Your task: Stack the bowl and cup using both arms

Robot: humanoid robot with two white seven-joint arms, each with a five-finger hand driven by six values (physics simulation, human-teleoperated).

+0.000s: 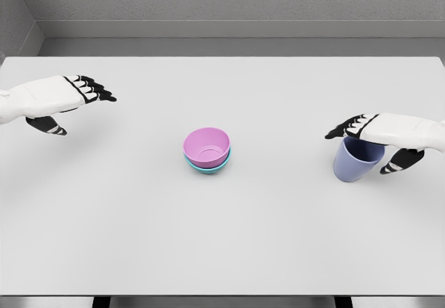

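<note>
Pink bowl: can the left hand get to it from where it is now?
Probably yes. The left hand hangs open above the table at far left, and bare tabletop lies between it and the pink bowl, nested in a teal bowl. The right hand and cup sit well clear.

One bowl [207,145] nests in another [208,166] at the table's [222,238] middle — a cup [356,160] stands well to its right.

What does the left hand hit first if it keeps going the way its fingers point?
Probably nothing. The left hand points right, across the far half of the white table, passing behind the pink bowl nested in the teal bowl. Depth from this single view is uncertain.
</note>
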